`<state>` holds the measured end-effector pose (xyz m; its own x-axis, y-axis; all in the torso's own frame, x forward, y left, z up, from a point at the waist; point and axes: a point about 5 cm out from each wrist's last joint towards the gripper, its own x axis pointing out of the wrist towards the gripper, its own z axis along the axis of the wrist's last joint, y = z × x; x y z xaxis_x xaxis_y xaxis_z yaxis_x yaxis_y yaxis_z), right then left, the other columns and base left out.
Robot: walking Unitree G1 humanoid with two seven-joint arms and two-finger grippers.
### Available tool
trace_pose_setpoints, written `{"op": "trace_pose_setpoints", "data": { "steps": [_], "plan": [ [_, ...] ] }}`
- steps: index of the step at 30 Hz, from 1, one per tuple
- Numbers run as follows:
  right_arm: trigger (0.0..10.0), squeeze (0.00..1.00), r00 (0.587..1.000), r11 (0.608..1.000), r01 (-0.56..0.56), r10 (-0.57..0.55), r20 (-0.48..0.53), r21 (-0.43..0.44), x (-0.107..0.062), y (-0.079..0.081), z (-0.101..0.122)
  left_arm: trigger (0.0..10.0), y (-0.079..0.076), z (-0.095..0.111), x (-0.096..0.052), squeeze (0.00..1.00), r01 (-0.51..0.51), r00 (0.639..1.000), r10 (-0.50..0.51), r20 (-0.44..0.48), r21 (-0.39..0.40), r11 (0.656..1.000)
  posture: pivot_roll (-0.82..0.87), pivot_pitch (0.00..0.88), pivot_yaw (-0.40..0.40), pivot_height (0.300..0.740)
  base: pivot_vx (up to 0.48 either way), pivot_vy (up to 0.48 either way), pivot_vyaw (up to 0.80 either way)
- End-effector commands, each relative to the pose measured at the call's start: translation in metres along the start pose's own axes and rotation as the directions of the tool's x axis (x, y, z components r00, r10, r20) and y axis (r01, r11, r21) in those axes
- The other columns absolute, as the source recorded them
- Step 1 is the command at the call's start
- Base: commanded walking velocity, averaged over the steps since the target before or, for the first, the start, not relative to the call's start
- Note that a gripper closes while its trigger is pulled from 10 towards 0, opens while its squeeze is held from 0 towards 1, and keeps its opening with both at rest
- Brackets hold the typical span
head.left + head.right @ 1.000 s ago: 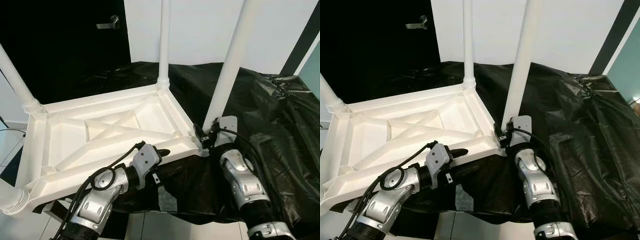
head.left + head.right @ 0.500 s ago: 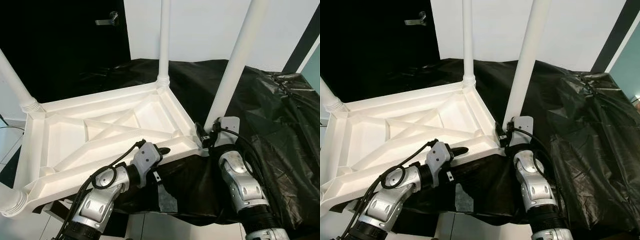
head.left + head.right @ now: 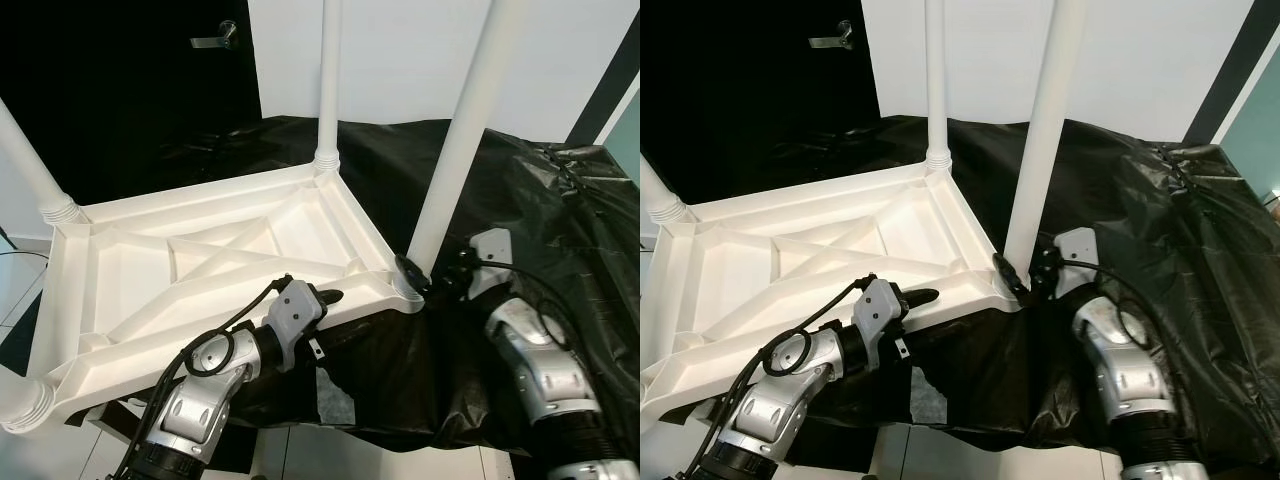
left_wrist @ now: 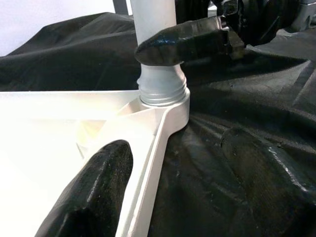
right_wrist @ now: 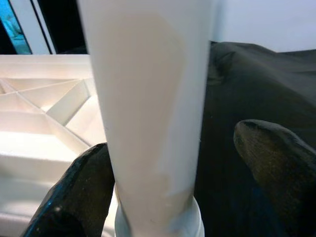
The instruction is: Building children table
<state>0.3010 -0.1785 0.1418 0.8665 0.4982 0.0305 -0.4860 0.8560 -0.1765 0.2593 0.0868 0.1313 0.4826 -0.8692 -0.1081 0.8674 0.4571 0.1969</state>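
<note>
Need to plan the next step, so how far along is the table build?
Mostly assembled. The white tabletop lies upside down on black sheeting with legs standing in all four corners. In hand: the right end effector straddles the base of the near-right leg, fingers open, and the left end effector is open astride the tabletop's near rim. Left: checking that leg sits fully home (I cannot tell) and turning the table upright.

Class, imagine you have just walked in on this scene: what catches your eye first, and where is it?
An upside-down white table lies on a black plastic sheet, its legs pointing up. The right gripper straddles the base of the nearest leg, fingers apart, while the left gripper rests at the table's near rim.
</note>
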Motion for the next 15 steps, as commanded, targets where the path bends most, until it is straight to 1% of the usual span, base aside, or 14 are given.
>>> {"op": "trace_pose_setpoints", "data": {
  "steps": [1, 5, 8, 9, 10, 11, 12, 13, 15],
  "plan": [
    [10.0, 0.00, 0.997, 0.997, -0.071, 0.071, -0.024, -0.019, 0.002, -0.004, -0.002, 10.0, 0.007, -0.002, -0.001, 0.00, -0.086, 0.996, 0.087, -0.023, 0.005, 0.996, 0.06, 0.000, -0.031, 0.740, 0.000, 0.000, 0.00],
    [10.0, 0.00, 0.985, 0.985, -0.158, 0.153, -0.078, -0.065, 0.012, -0.009, -0.007, 10.0, 0.009, -0.003, -0.002, 0.00, -0.086, 0.996, 0.086, -0.029, 0.008, 0.996, 0.06, 0.000, -0.027, 0.740, 0.000, 0.000, 0.00],
    [10.0, 0.00, 0.979, 0.979, -0.190, 0.184, -0.086, -0.072, 0.016, -0.009, -0.007, 10.0, 0.010, -0.003, -0.002, 0.00, -0.085, 0.996, 0.085, -0.030, 0.009, 0.996, 0.06, 0.000, -0.028, 0.740, 0.000, 0.000, 0.00],
    [7.6, 0.00, 0.976, 0.976, -0.203, 0.195, -0.093, -0.078, 0.018, -0.009, -0.008, 10.0, 0.009, -0.003, -0.002, 0.00, -0.083, 0.996, 0.084, -0.030, 0.010, 0.996, 0.06, 0.000, -0.028, 0.740, 0.000, 0.000, 0.00],
    [7.6, 0.00, 0.976, 0.976, -0.203, 0.195, -0.093, -0.078, 0.018, -0.009, -0.008, 10.0, 0.009, -0.003, -0.002, 0.00, -0.083, 0.996, 0.084, -0.030, 0.010, 0.996, 0.06, 0.000, -0.028, 0.740, 0.000, 0.000, 0.00],
    [2.3, 0.00, 0.970, 0.970, -0.229, 0.221, -0.097, -0.078, 0.019, -0.008, -0.008, 10.0, 0.009, -0.003, -0.002, 0.00, -0.084, 0.996, 0.084, -0.031, 0.010, 0.996, 0.06, 0.000, -0.030, 0.740, 0.000, 0.000, 0.00],
    [2.3, 0.00, 0.970, 0.970, -0.229, 0.221, -0.097, -0.078, 0.019, -0.008, -0.008, 10.0, 0.009, -0.003, -0.002, 0.00, -0.084, 0.996, 0.084, -0.031, 0.010, 0.996, 0.06, 0.000, -0.030, 0.740, 0.000, 0.000, 0.00],
    [0.0, 0.00, 0.966, 0.966, -0.245, 0.236, -0.101, -0.082, 0.020, -0.008, -0.008, 10.0, 0.010, -0.003, -0.001, 0.00, -0.083, 0.996, 0.084, -0.031, 0.011, 0.996, 0.06, 0.000, -0.030, 0.740, 0.000, 0.000, 0.00],
    [0.0, 0.00, 0.963, 0.963, -0.258, 0.248, -0.107, -0.083, 0.020, -0.008, -0.008, 10.0, 0.010, -0.003, -0.001, 0.00, -0.084, 0.996, 0.084, -0.032, 0.012, 0.996, 0.06, 0.000, -0.031, 0.740, 0.000, 0.000, 0.00]
  ]
}}
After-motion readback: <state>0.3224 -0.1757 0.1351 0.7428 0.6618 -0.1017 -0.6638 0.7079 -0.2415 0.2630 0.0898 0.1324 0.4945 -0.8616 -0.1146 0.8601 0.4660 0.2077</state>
